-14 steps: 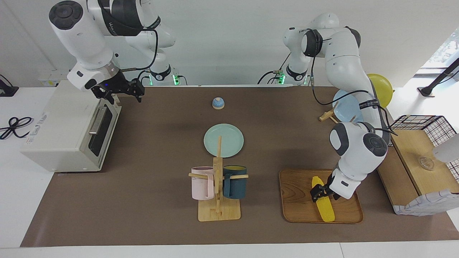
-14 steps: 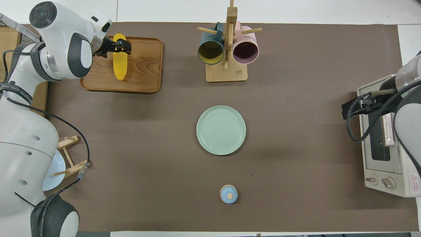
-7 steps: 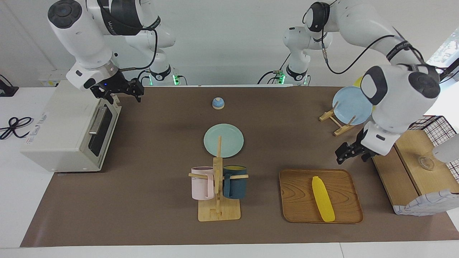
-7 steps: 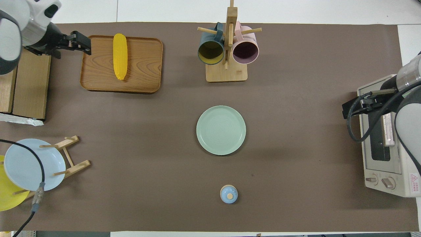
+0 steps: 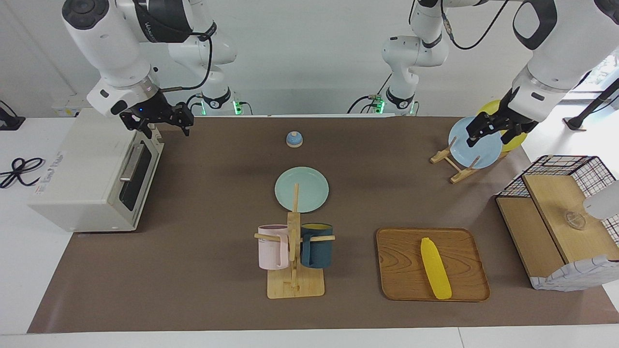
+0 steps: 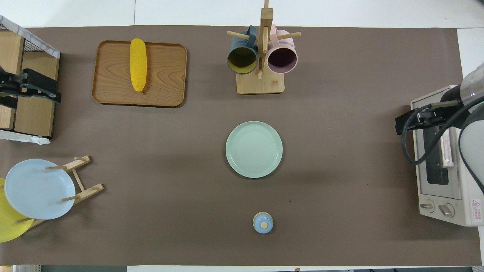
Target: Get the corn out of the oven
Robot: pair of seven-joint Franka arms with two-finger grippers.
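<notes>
The yellow corn point(image 5: 435, 268) lies on a wooden tray point(image 5: 401, 270) at the left arm's end of the table, out in the open; it also shows in the overhead view point(image 6: 138, 64). The off-white oven point(image 5: 82, 164) stands at the right arm's end with its dark glass door point(image 5: 138, 174) closed. My right gripper point(image 5: 159, 123) is open and empty, hovering by the oven's front, toward the end farthest from the robots. My left gripper point(image 5: 493, 129) is open and empty, raised high over the left arm's end of the table, well clear of the corn.
A mug rack point(image 5: 294, 256) with a pink and a dark blue mug stands beside the tray. A green plate point(image 5: 309, 186) and a small blue bell point(image 5: 294, 139) sit mid-table. A blue plate point(image 5: 476, 147) on a wooden stand and a wire-and-wood shelf point(image 5: 556, 217) are near the left gripper.
My left gripper has let go of the corn on the tray, risen and pulled back toward the robots. The corn stays on the tray. The right gripper has barely moved.
</notes>
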